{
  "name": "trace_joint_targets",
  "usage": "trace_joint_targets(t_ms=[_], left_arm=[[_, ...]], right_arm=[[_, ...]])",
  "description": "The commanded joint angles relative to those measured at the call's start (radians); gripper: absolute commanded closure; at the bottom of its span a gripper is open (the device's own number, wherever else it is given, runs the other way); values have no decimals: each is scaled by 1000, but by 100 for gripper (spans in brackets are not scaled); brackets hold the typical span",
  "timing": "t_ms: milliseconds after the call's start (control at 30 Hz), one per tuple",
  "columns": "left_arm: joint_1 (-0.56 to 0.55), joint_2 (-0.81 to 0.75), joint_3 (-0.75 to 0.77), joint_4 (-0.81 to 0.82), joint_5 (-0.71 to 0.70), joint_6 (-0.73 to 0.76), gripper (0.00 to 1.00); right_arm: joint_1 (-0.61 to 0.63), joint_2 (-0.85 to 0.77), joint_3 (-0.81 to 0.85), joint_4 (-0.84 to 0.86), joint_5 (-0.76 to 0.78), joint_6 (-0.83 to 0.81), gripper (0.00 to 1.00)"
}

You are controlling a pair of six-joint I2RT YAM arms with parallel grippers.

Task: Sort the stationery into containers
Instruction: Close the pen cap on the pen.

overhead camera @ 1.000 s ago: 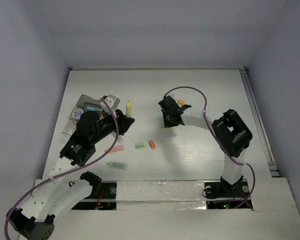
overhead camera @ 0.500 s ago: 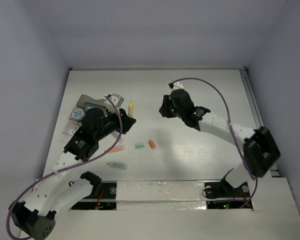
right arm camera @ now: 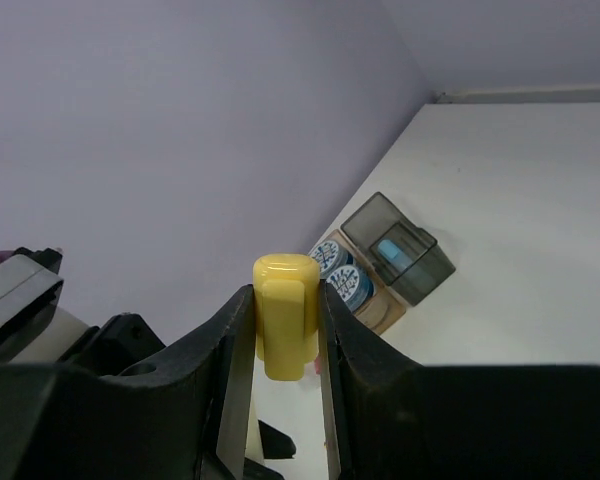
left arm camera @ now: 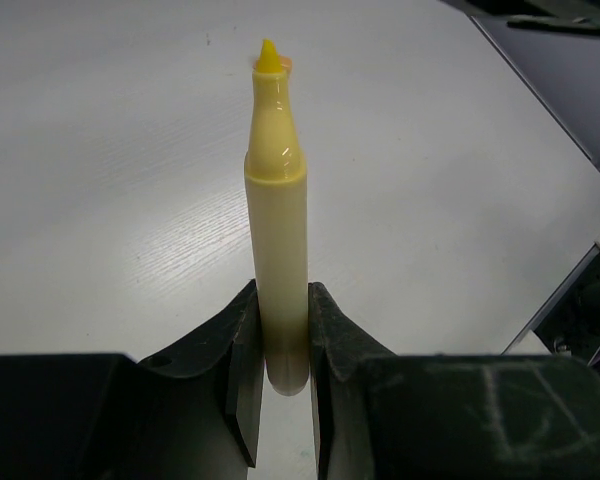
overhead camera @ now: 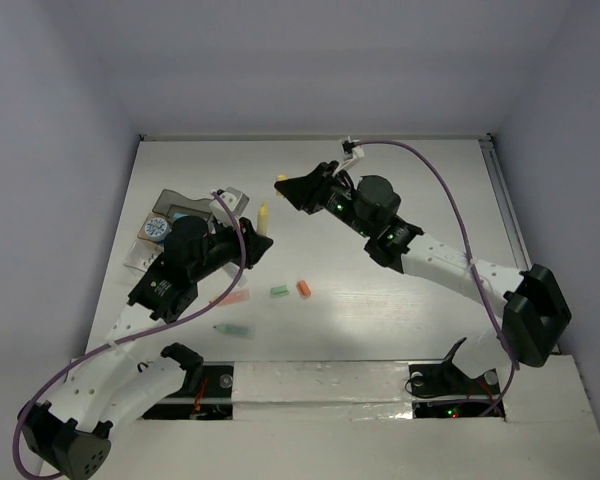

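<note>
My left gripper (left arm camera: 280, 305) (overhead camera: 255, 237) is shut on the lower end of an uncapped pale-yellow marker (left arm camera: 277, 200) (overhead camera: 264, 214), which stands upright with its yellow tip up. My right gripper (right arm camera: 287, 305) (overhead camera: 286, 184) is shut on a yellow cap (right arm camera: 285, 315) (overhead camera: 280, 181), held in the air just up and right of the marker tip and apart from it. The containers sit at the far left: a grey square box (right arm camera: 398, 248) (overhead camera: 183, 207) with a blue item (right arm camera: 390, 250) inside, and round blue-white pots (right arm camera: 340, 270) (overhead camera: 158, 227).
Loose stationery lies on the table between the arms: a green block (overhead camera: 278, 291), an orange piece (overhead camera: 303, 288), a pink pen (overhead camera: 230, 298) and a green marker (overhead camera: 234, 330). The left arm partly hides a clear tray (overhead camera: 230, 199) by the grey box.
My right arm has swung left and stretched out, carrying the yellow cap from mid-table to just beside the marker tip. The left gripper and its marker have barely shifted.
</note>
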Motion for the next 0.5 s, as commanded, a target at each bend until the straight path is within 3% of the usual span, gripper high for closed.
trace_joint_targets(t_ms=[0,467], left_arm=[[4,-8,-1,40,24,9,100],[4,3,8,34,15,6,100]], right_arm=[[29,33,78,121,-58,43,100],[60,81,113,89,-57,-3,100]])
